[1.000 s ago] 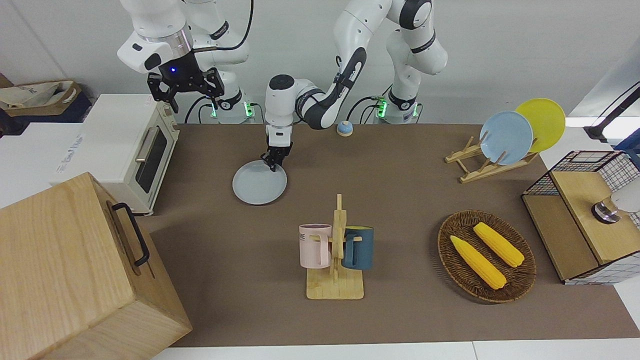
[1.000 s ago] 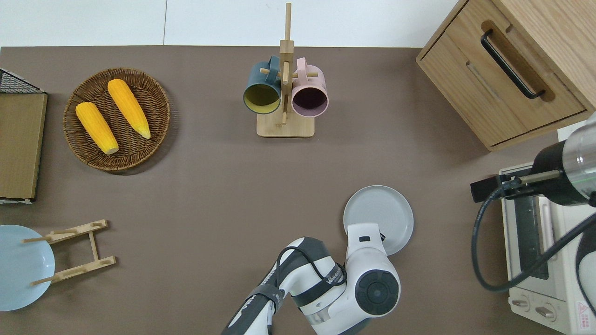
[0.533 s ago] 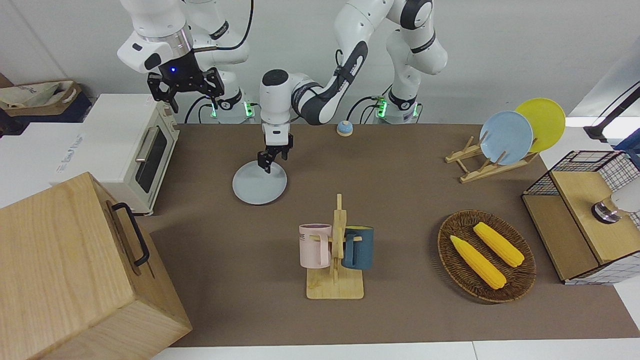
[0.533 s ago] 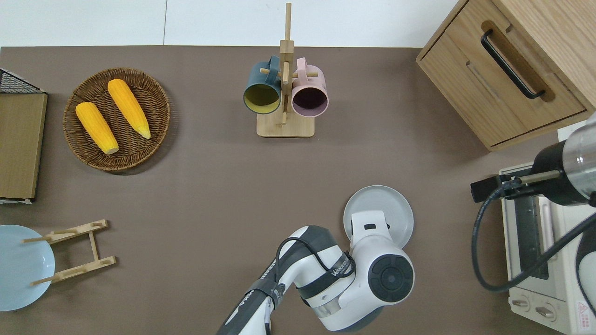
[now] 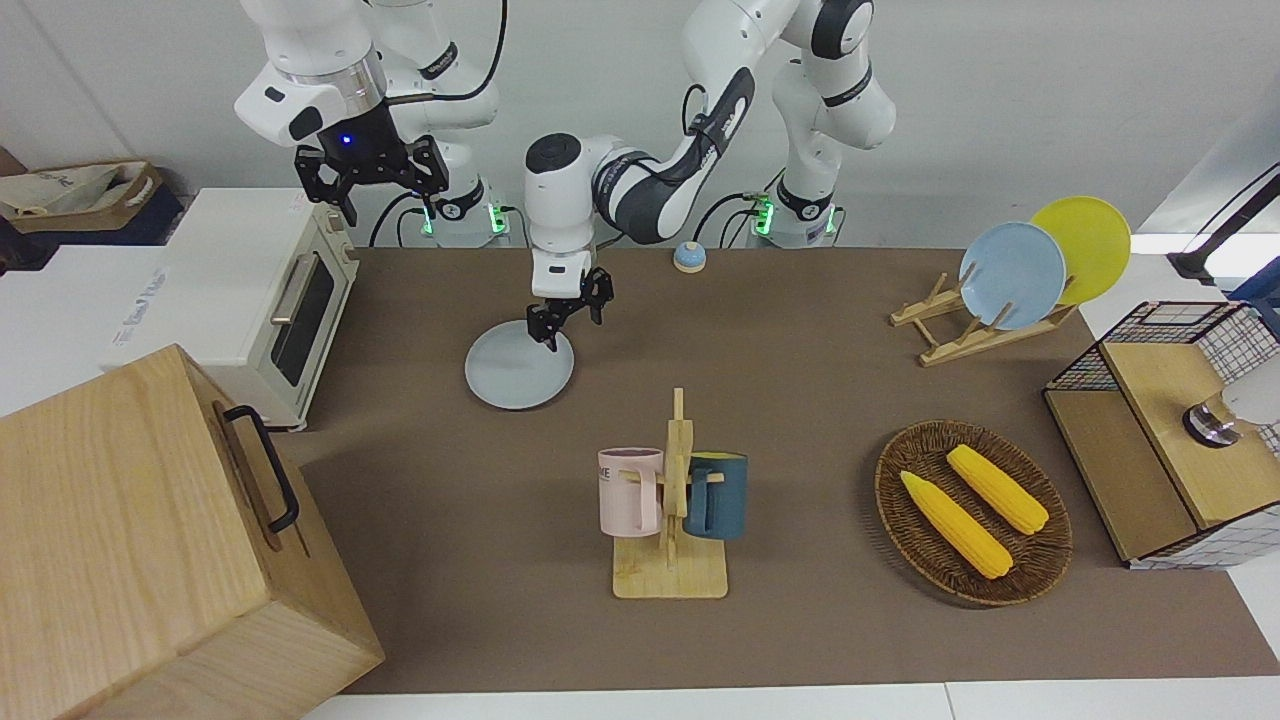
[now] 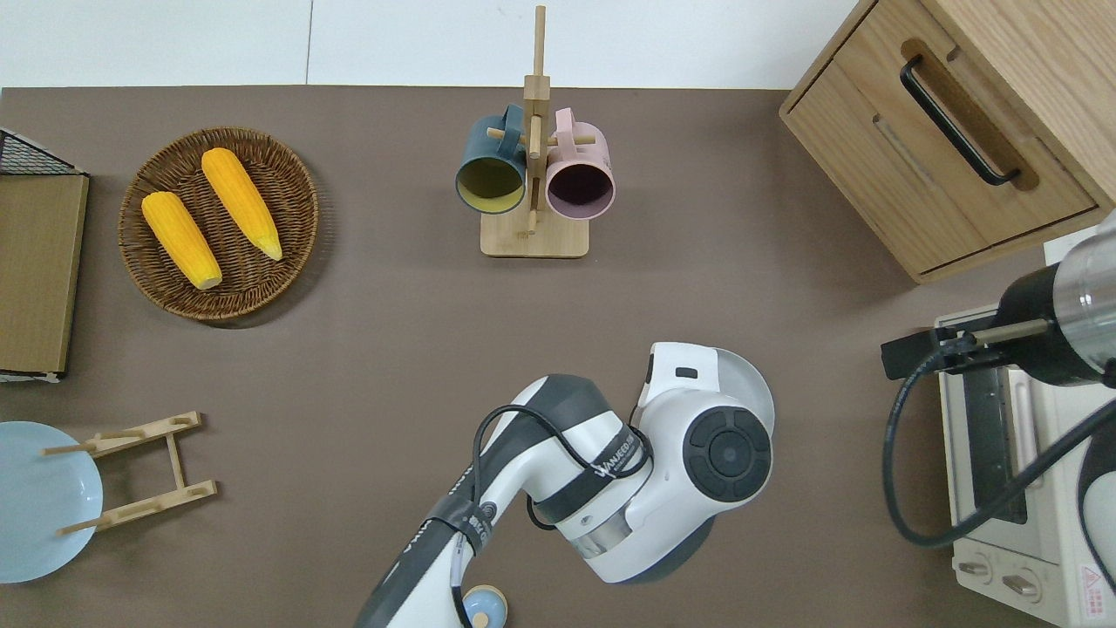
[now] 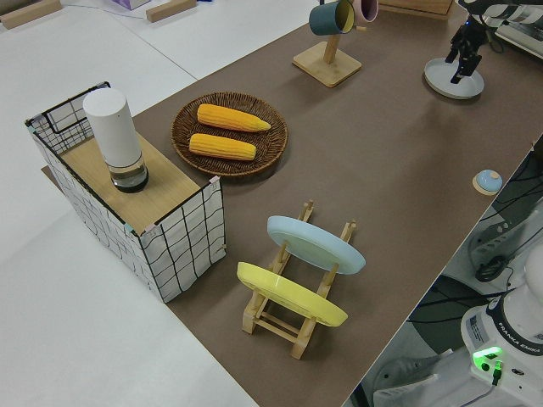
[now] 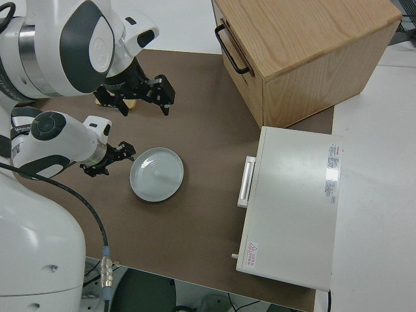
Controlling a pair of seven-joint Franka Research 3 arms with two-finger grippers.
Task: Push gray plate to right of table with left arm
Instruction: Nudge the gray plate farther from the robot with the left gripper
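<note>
The gray plate (image 5: pixel 518 368) lies flat on the brown table (image 5: pixel 800 400), toward the right arm's end and close to the robots. It also shows in the right side view (image 8: pixel 156 174) and the left side view (image 7: pixel 454 82). In the overhead view only a sliver of it (image 6: pixel 751 384) shows past the left arm's wrist. My left gripper (image 5: pixel 570 318) is open and empty, at the plate's rim on the side toward the left arm's end; in the right side view (image 8: pixel 109 160) it stands just apart from the rim. My right gripper (image 5: pixel 368 190) is parked, open and empty.
A toaster oven (image 5: pixel 290 300) and a wooden drawer box (image 5: pixel 130 540) stand at the right arm's end. A mug rack (image 5: pixel 672 520) stands mid-table. A wicker basket (image 5: pixel 885 480) with two corn cobs, a plate rack (image 5: pixel 960 335) and a wire crate (image 5: pixel 1160 330) stand toward the left arm's end.
The left gripper has turned, opened wider and shifted from over the plate's rim toward the left arm's end. The plate has not moved. The right arm has not moved.
</note>
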